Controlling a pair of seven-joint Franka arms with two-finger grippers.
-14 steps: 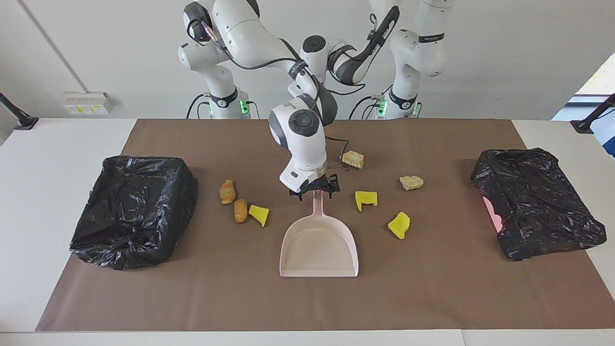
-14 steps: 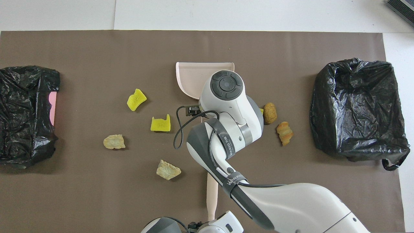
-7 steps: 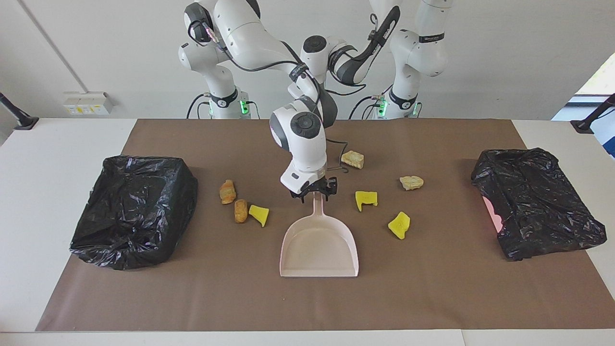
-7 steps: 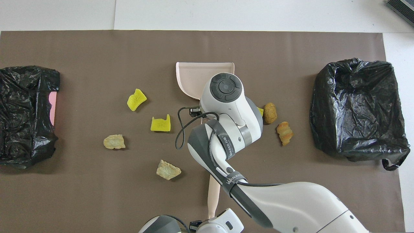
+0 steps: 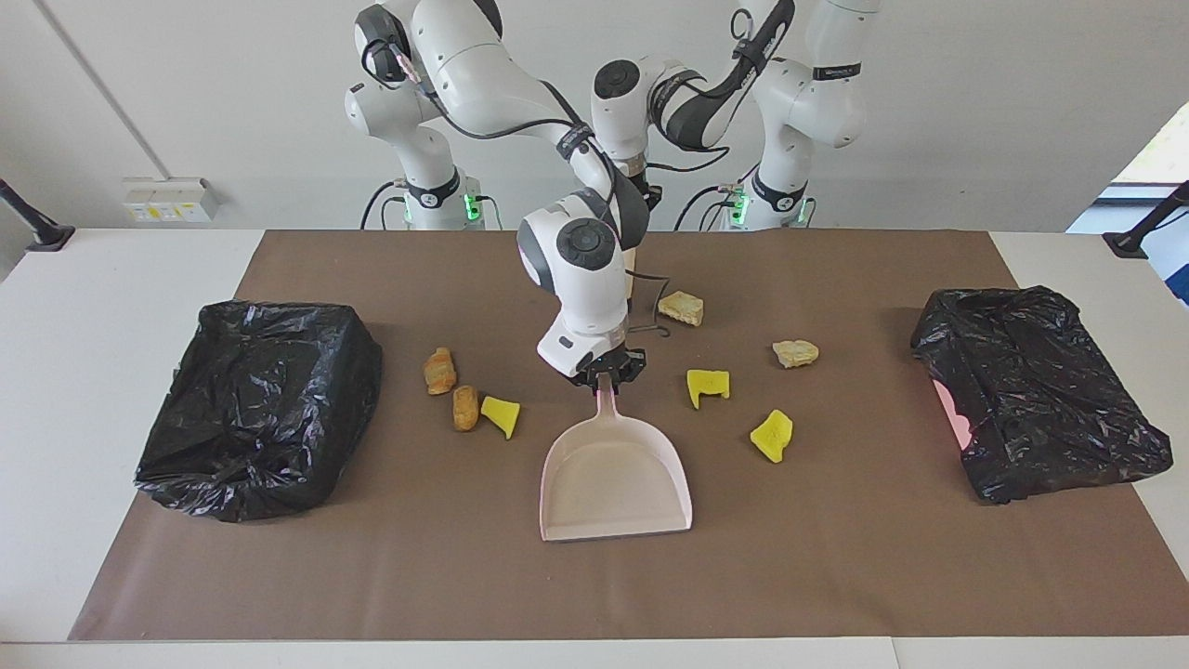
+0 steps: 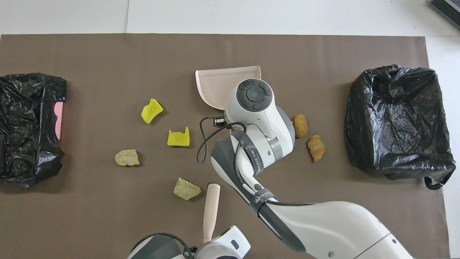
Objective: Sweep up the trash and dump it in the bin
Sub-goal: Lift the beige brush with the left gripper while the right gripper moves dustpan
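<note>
Since the earlier frame, right claw [image 5: 608, 373] has shut on the dustpan [image 5: 617, 476] handle; left claw [image 6: 206, 244], shut, lifted the brush [image 6: 211, 207]. Next: sweep 7 foam chunks [image 5: 708, 385] into the pan.

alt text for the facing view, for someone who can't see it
The right gripper is shut on the handle of a pink dustpan at the middle of a brown mat. Seven small foam chunks, yellow and orange-tan, lie scattered beside the pan. A black-bagged bin sits at each end of the table.
</note>
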